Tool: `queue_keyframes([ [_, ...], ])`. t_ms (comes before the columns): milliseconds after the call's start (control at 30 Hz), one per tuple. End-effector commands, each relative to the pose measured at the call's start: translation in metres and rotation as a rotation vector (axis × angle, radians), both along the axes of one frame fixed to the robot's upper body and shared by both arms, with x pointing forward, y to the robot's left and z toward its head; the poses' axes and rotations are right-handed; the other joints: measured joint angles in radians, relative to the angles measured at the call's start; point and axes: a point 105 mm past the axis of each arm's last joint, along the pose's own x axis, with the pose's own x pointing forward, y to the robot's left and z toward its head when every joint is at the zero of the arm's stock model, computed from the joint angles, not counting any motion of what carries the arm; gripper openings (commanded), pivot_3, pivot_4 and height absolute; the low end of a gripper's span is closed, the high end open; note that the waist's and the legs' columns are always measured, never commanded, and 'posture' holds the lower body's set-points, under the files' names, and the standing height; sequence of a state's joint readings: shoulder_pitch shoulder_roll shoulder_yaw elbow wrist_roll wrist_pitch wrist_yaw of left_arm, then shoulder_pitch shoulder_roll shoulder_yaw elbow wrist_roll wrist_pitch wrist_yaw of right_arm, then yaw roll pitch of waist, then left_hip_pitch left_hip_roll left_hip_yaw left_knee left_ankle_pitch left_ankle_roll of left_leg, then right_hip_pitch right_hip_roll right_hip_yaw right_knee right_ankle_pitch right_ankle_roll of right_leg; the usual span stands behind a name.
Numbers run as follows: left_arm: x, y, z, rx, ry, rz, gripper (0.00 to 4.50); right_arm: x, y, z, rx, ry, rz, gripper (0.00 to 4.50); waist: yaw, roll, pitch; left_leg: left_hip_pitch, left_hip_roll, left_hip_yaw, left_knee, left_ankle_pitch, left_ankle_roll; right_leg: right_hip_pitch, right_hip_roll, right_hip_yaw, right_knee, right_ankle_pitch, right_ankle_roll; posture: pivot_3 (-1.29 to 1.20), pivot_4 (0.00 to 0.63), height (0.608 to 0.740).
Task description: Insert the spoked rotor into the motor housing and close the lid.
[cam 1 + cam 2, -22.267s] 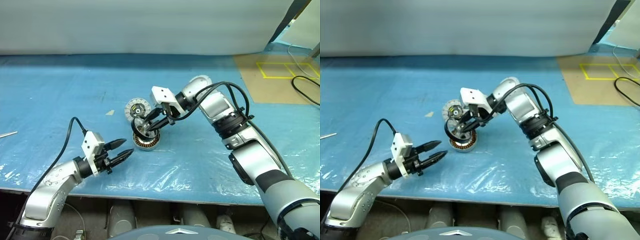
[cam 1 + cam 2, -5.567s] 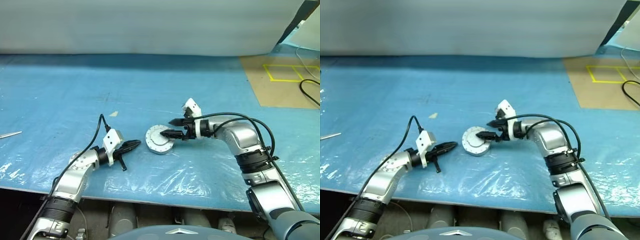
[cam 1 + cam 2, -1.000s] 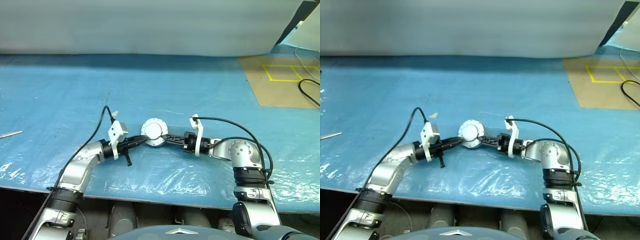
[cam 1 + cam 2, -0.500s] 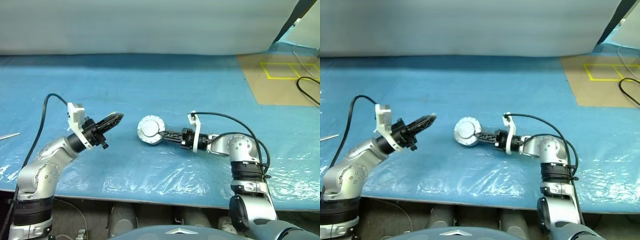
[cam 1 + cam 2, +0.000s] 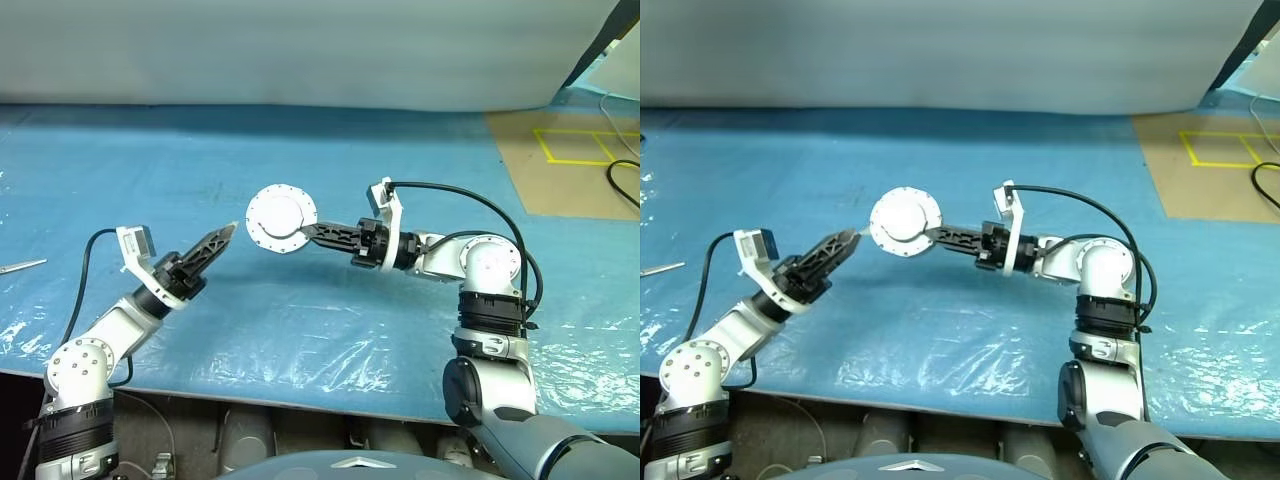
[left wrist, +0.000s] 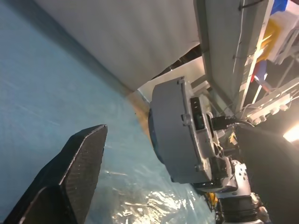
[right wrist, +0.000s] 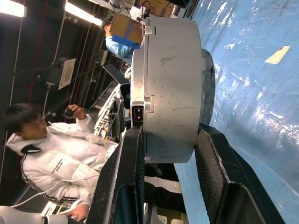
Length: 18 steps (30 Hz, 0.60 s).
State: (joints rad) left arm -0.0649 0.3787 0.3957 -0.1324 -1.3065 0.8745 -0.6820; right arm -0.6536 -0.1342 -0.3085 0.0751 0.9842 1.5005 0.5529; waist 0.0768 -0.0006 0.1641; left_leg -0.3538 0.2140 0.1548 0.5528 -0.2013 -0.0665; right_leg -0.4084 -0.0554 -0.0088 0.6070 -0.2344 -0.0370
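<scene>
over crinkly blue plastic sheeting [image 5: 330, 340], round smooth grey motor housing [image 5: 280, 220] held.

Off-task surroundings as I see them from the head and wrist cameras

I see a blue plastic sheet [image 5: 330, 330], wrinkled and glossy near its front edge, covering the work table, with a pale grey backdrop wall [image 5: 300, 50] rising behind it. On the far right lies a brown cardboard-coloured floor patch [image 5: 560, 160] marked with yellow tape squares [image 5: 580, 145], and a loose black cable [image 5: 625, 185] curls beside it. A small pale scrap [image 5: 855, 198] rests on the sheet, and a thin silvery rod [image 5: 20, 266] lies at the left edge. In the right wrist view I see a person in a white jacket [image 7: 51, 168] sitting in the dark room.
</scene>
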Motion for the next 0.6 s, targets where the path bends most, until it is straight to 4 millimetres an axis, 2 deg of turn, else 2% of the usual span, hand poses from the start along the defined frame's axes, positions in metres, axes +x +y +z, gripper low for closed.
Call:
queue_keyframes([
  [33,-0.001,-0.012,0.002,-0.019,0.001,-0.04,4.48,-0.004,0.002,0.027,0.072,-0.085,0.039,1.15,0.001,0.0,0.0,0.0,0.0,0.0,0.0,0.0,0.0,0.0,0.0,0.0,0.0,0.0,0.0,0.0,0.15,0.74],
  [133,0.006,-0.02,0.002,-0.054,0.027,-0.062,4.48,-0.003,0.003,0.027,0.068,-0.083,0.039,1.15,0.002,0.0,0.0,0.0,0.0,-0.001,0.0,0.0,0.0,0.0,0.0,0.0,0.0,0.0,0.0,0.0,0.15,0.74],
  [400,0.022,-0.047,0.023,-0.09,-0.057,-0.155,4.48,-0.002,0.004,0.025,0.042,-0.091,0.04,1.15,0.004,0.0,0.0,0.0,0.0,-0.002,0.002,0.0,0.0,0.001,0.0,-0.001,0.001,0.001,0.001,0.0,0.15,0.74],
  [600,0.033,-0.068,0.022,-0.109,-0.044,-0.209,4.48,-0.002,0.005,0.025,0.045,-0.091,0.033,1.15,0.005,0.0,0.0,-0.002,-0.001,-0.004,0.003,0.0,0.0,0.001,0.0,-0.001,0.001,0.001,0.001,0.0,0.15,0.74],
])
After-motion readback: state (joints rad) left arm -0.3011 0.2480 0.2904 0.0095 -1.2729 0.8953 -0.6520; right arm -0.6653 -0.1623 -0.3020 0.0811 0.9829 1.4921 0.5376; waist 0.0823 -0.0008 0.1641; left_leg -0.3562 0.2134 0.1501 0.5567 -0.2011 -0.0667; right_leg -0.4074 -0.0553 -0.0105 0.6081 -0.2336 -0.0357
